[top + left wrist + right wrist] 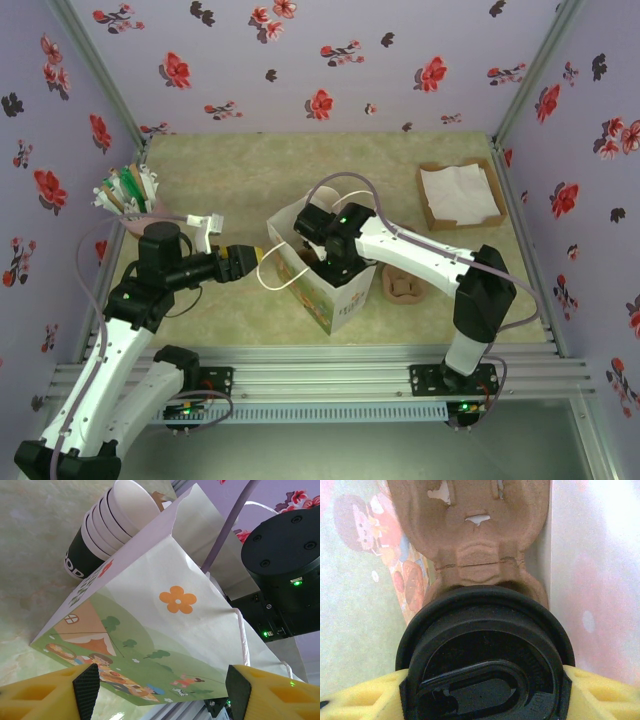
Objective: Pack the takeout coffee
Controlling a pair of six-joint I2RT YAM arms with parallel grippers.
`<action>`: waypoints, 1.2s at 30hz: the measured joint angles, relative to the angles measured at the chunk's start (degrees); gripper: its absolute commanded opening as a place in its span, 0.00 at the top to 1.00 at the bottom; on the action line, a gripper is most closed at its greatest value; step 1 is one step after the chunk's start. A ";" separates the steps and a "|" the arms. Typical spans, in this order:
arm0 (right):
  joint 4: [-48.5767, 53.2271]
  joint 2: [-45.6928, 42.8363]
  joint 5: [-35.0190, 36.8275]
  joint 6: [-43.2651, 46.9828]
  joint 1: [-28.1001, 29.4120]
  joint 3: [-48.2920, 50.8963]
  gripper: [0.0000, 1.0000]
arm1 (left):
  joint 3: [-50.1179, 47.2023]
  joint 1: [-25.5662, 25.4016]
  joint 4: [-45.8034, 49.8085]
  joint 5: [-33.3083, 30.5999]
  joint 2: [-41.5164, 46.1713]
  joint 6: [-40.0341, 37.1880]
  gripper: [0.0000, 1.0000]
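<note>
Nearest, the left jaws stand wide apart at the left side of the white paper bag (335,295), their black pads (86,690) framing its printed wall. I cannot tell whether they touch the paper. The placing looks meant to brace the bag so it does not slide or tip while the other arm works in it.

The right arm (420,255) reaches over from the right and dips into the bag's open mouth. Its jaws grip the takeout coffee (485,650) from both sides, just under the round black lid (480,625), and hold the cup upright so nothing spills. The coffee is inside the bag, between the paper walls, right at a brown pulp tray (470,530) that sits deeper in. The near pocket of that tray seems to be where the cup is meant to seat — the tray is probably there to keep it from toppling in a bag much taller than itself.

Past the bag, a stack of nested cups (107,525) stands upright on the desk (200,170), and a second pulp tray (405,288) rests just to the bag's right. These look like spares. At the far right is a cardboard box of napkins (460,195); at the far left, a holder of stirrers (125,195) — both well apart from the packing.
</note>
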State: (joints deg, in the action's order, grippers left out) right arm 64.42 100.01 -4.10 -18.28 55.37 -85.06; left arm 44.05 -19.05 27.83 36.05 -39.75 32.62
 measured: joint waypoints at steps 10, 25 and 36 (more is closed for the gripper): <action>-0.15 -0.09 -0.02 -0.17 0.00 0.09 0.37 | 0.00 0.00 0.00 0.00 0.00 0.00 0.29; -0.04 -0.35 -0.02 -1.07 0.07 -0.39 0.24 | -0.09 0.00 -0.07 -0.48 0.00 0.02 0.26; 1.27 0.22 0.13 -1.90 0.46 -1.51 0.16 | -0.20 0.00 -0.02 -0.94 0.00 0.04 0.26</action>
State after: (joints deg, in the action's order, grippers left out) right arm 65.69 100.22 -3.97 -20.18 55.83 -86.56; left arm 43.86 -19.05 27.81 35.11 -39.75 32.67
